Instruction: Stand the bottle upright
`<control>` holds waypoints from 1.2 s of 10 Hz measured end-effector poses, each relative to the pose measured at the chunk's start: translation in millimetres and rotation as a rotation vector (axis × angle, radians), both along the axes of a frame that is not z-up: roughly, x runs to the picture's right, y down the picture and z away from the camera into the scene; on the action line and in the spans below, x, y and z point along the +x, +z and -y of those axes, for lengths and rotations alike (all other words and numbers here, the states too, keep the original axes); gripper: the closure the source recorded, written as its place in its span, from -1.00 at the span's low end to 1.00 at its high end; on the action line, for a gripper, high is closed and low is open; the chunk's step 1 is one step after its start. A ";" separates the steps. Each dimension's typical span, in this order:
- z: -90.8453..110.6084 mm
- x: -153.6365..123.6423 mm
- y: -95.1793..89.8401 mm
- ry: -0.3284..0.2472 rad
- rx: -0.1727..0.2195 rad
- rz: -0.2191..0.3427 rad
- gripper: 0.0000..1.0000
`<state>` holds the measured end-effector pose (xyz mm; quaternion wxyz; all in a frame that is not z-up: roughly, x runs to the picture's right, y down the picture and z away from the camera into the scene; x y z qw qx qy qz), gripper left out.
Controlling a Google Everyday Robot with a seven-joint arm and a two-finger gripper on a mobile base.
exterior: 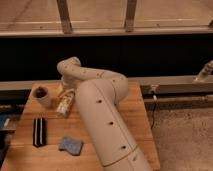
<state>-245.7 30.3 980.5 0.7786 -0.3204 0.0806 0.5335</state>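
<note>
Gripper (65,94) open, just right of cup (42,96), over top end of bottle (63,107), which lies tilted right of cup. Risk: off-centre close lets the slim bottle roll or kick into cup

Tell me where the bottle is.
In the camera view, the bottle lies left on the table, right of the white cup, at the end effector.

Dim, warm light. Arm (100,117) brightest along top; soft shadow beneath on table (142,112). Dark band behind. No glare. Whole view blurry. Gripper (64,93) shaded, over bottle (63,106).
</note>
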 end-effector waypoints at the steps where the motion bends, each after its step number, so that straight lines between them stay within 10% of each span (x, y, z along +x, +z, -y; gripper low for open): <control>1: 0.0 5.9 -2.1 0.001 -0.003 -0.015 -0.60; 12: -7.8 -2.1 4.8 -0.017 -0.064 -0.040 -0.60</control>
